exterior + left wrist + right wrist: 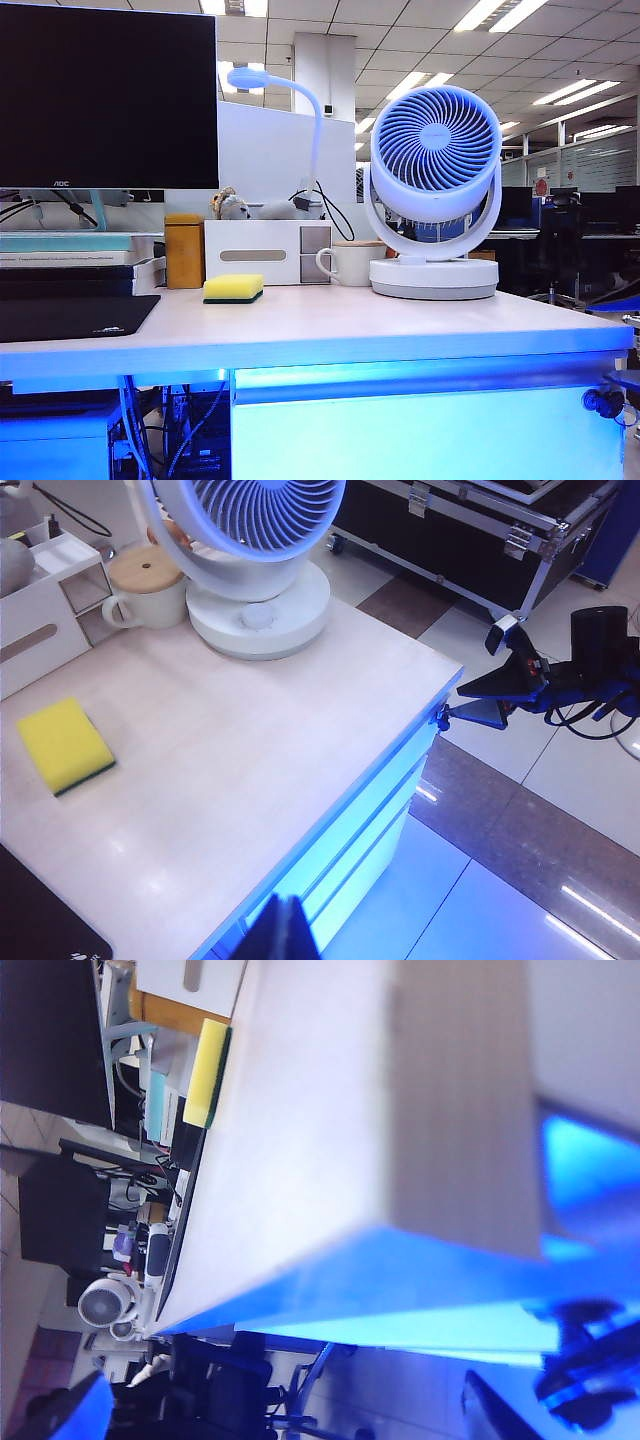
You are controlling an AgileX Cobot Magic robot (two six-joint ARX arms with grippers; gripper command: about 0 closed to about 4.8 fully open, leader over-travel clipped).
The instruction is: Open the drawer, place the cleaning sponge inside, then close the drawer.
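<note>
The yellow cleaning sponge (233,288) (63,745) (207,1072), green layer down, lies flat on the desk top. Below the top, the blue-lit white drawer (430,430) (372,818) is closed flush, and its black knob (602,403) (578,1362) sits at the right edge. My right gripper (280,1407) (478,695) hovers open beside that corner, close to the knob, with nothing between its fingers. My left gripper (285,930) hangs shut and empty above the desk's front edge, well apart from the sponge. It does not show in the exterior view.
A white fan (435,190), a cream mug (352,263), a white organizer box (265,250) and an orange box (184,250) line the back of the desk. A black mouse mat (70,315) lies at the left, below a monitor (105,95). A black flight case (470,530) stands on the floor.
</note>
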